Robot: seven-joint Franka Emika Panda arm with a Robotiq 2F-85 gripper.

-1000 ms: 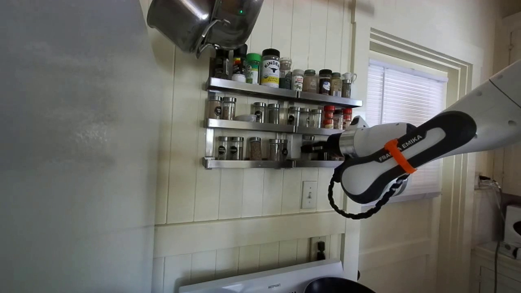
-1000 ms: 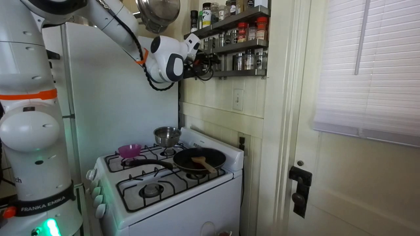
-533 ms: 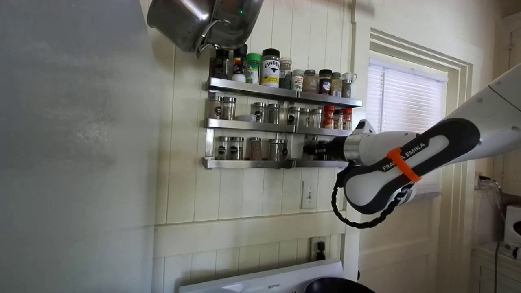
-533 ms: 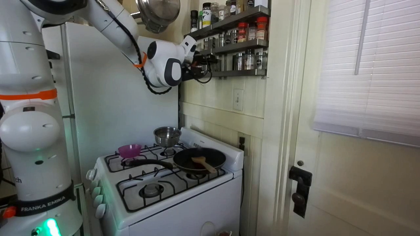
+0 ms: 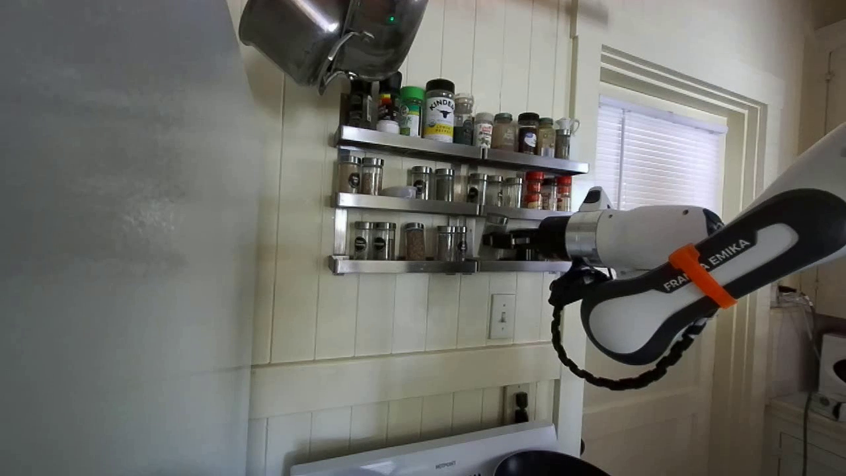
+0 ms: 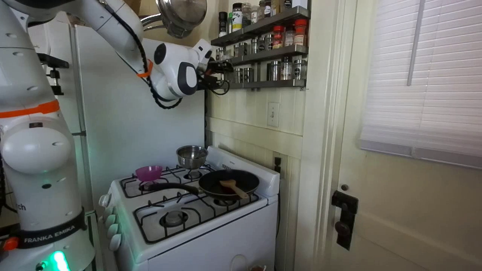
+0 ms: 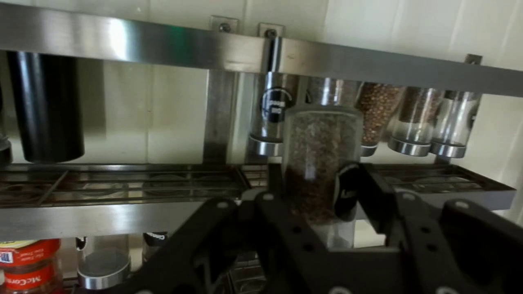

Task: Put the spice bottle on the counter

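Beginning with the wrist view: pincer (image 7: 320,179) clamped on the spice bottle (image 7: 316,143), dark label (image 7: 347,185) mostly illegible; a red-trimmed container (image 7: 29,278) shows "McCor" (inverted). In an exterior view, the bottle cap (image 5: 497,219) overlaps the middle shelf edge (image 5: 429,206); an upper jar (image 5: 439,111) reads "KINDE…". In an exterior view, free air separates pincer and stove (image 6: 218,237); the arm collar (image 6: 52,234) reads "FRANKA EMIKA".

Bottle (image 7: 320,139): small clear-glass cylinder, metallic cap, black label on one side, part-filled with brown grainy stuff. Gripped around its body by the claw (image 7: 318,183), held in the air, near upright, cap up, slight lean. Base shows toward the top of the wrist view; cap end hidden there. Surface (image 5: 793,408): pale, partly in view at lower right in an exterior view, well apart from bottle.
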